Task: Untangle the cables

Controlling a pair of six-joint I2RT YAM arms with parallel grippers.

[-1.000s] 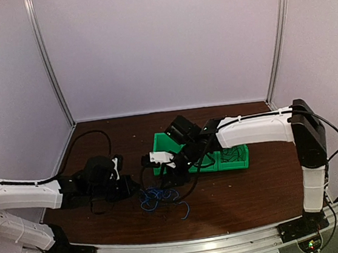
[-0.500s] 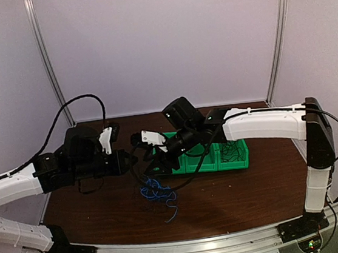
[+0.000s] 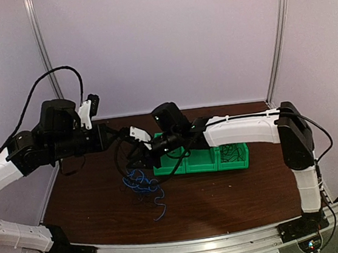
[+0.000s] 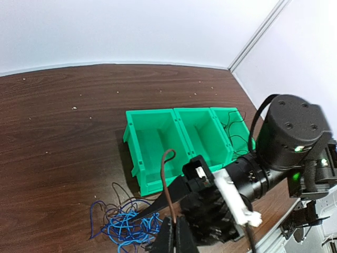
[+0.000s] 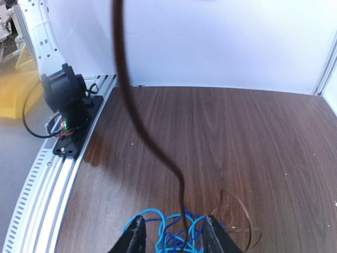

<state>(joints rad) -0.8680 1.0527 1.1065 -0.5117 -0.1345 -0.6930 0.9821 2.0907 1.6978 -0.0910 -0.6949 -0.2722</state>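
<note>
Near edge: dark wood-grain table (image 3: 226,199), with one loose blue tail trailing toward the arm bases.

Just behind it lies a fist-sized tangle of thin blue wires (image 3: 140,183), resting on the table to the left of the bins. A few dark strands are looped through it.

Right gripper (image 5: 176,237): raised well above the tangle, jaws apart, blue loops lying between the fingers. Cannot tell if it pins anything down.

Left gripper (image 4: 174,233): raised above and left of the tangle, jaws pressed shut on a thin dark-brown cable (image 4: 164,184). The cable's short free end curls up past the fingertips, and in the right wrist view the rest runs down into the blue knot.

Further back: row of three green plastic bins (image 3: 201,167). The right compartment holds a small bundle of dark wires (image 3: 233,151); the other two look bare.

Judgement: partway. Some dark wire appears sorted into a bin and one dark cable is mid-extraction, not yet free. The blue mass remains knotted, and most of the separating is left.
</note>
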